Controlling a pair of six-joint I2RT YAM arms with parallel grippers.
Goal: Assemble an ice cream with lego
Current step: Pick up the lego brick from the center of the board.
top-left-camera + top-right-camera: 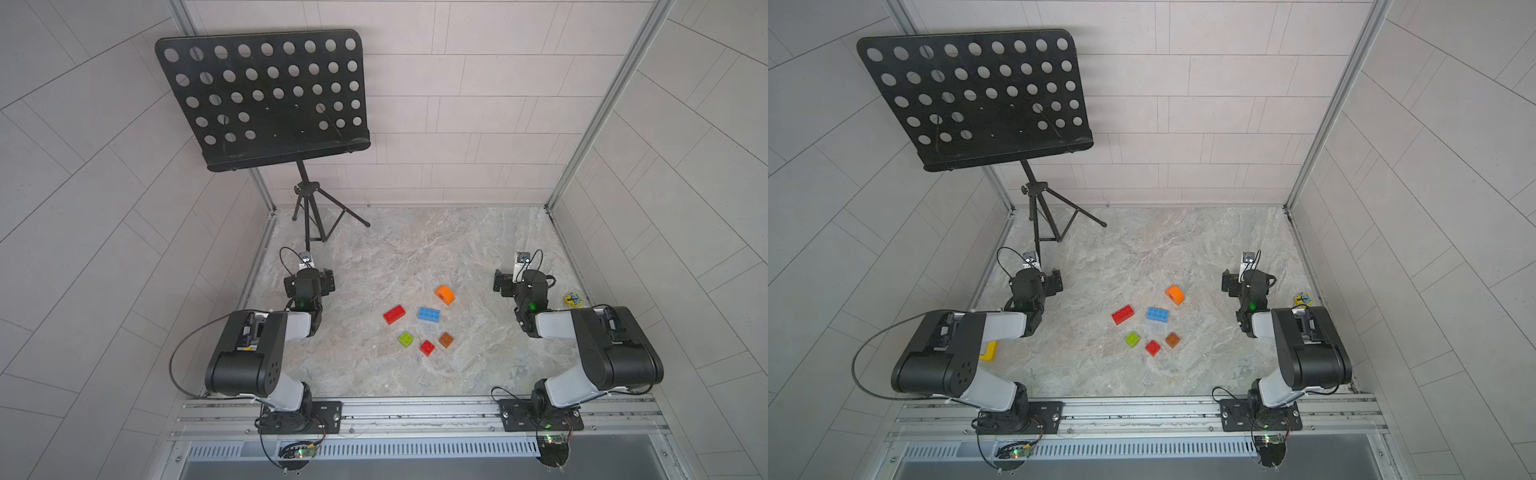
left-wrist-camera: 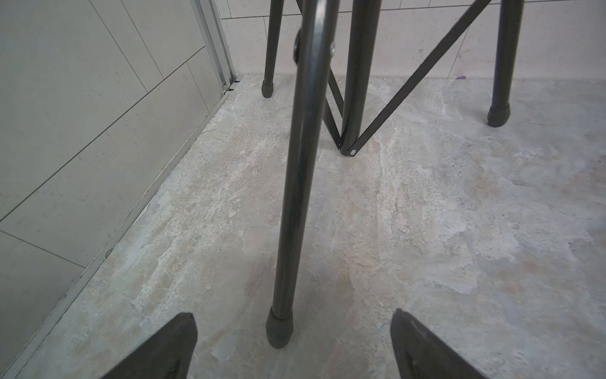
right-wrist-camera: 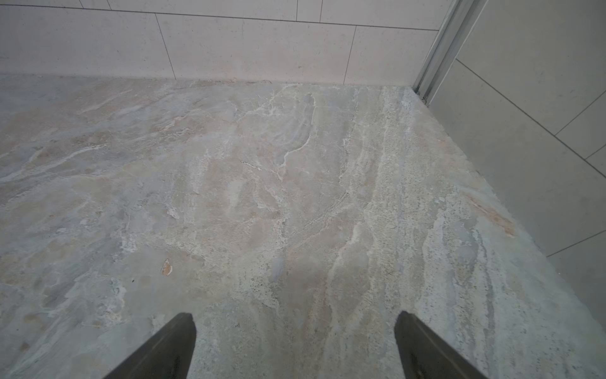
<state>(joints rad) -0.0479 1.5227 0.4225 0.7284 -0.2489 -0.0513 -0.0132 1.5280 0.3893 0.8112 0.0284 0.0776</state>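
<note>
Six glossy plastic studded bricks lie loose, none joined, a little below the middle of both top views. They rest on the table [image 1: 415,249], a matt stone-patterned slab veined in grey and beige. The orange half-round brick [image 1: 444,294] is uppermost. Below it the red oblong brick [image 1: 394,314] and the blue oblong brick [image 1: 429,313] lie side by side, apart. Lower still sit the lime green brick [image 1: 405,339], the small red square brick [image 1: 427,348] and the brown-orange square brick [image 1: 446,340], near one another but not touching.

A small yellow object [image 1: 573,299] with a blue mark lies at the right edge, beside the right arm. A black metal music stand [image 1: 266,99] fills the upper left on thin tripod legs, its tilted plate punched with round holes. Pale rectangular tiles line the walls, with aluminium posts at the corners.

The left gripper [image 2: 293,313] holds nothing, its dark tapered jaws wide apart; a rubber-capped stand leg [image 2: 278,328] shows between them, touching neither. The right gripper [image 3: 295,313] is likewise spread wide over bare table.
</note>
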